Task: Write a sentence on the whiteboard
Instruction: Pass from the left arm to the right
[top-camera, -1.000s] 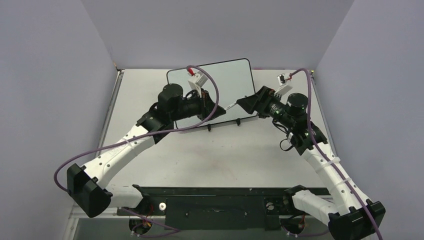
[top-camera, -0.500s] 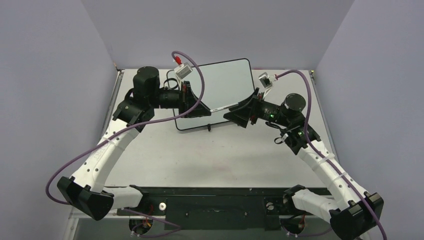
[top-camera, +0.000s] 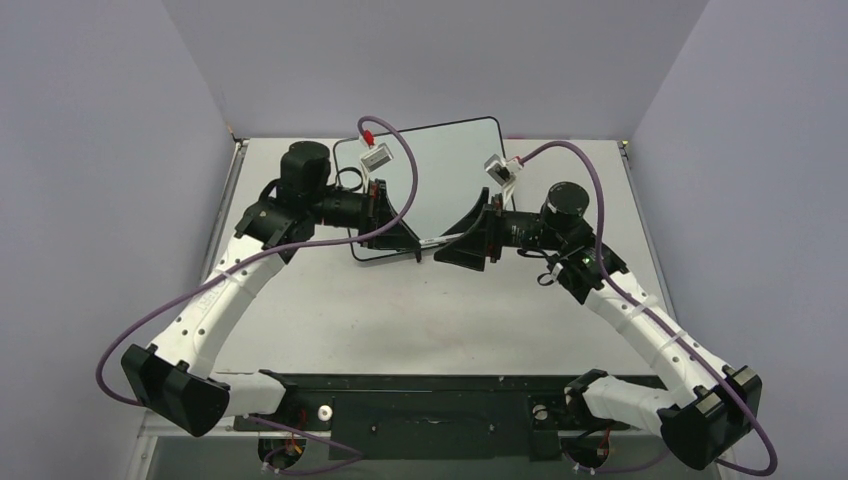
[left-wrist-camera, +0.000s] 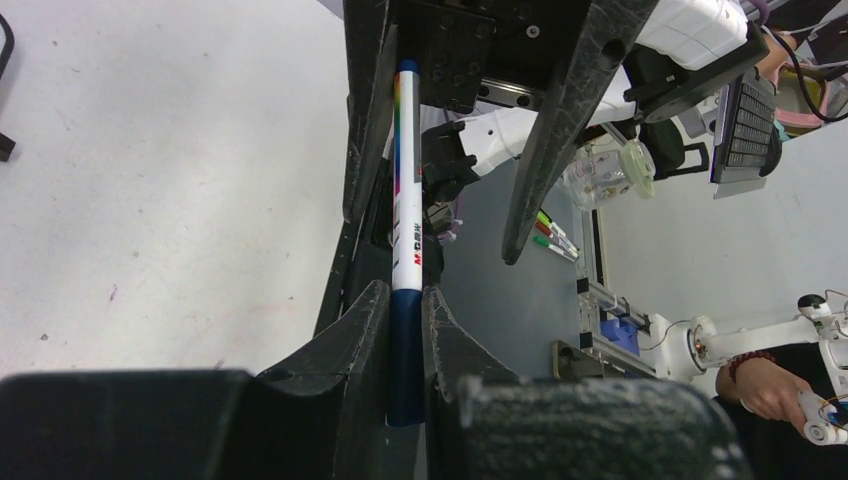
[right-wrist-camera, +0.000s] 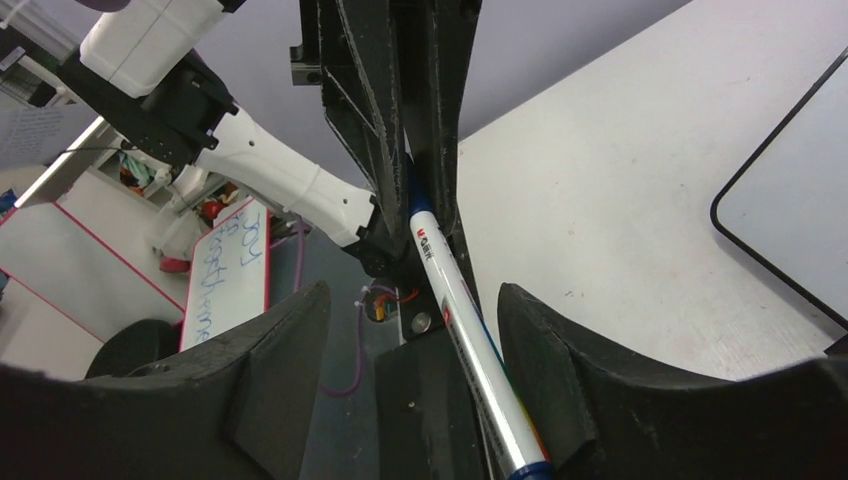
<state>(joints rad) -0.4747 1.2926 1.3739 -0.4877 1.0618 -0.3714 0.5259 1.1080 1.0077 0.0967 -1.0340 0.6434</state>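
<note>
The whiteboard (top-camera: 455, 165) lies flat at the back of the table, and the part of its surface that shows is blank; no sentence shows on it. Its corner also shows in the right wrist view (right-wrist-camera: 790, 215). A white marker (top-camera: 432, 240) with a blue cap spans the gap between my two grippers over the board's near edge. My left gripper (top-camera: 410, 240) is shut on the marker's blue cap end (left-wrist-camera: 405, 350). My right gripper (top-camera: 447, 245) faces it with its jaws wide open (right-wrist-camera: 412, 295). The marker's barrel (right-wrist-camera: 455, 300) lies between its fingers, close to the right one.
The grey table top (top-camera: 430, 310) spreads in front of the board. Side walls stand close on the left and right. Purple cables loop over both wrists. A black clip foot (top-camera: 417, 257) sticks out at the board's near edge. Off the table, a red-rimmed board (right-wrist-camera: 225, 270) with blue writing shows.
Both grippers have shifted left and toward the board's near edge with the marker between them. The right gripper has closed in on the left one.
</note>
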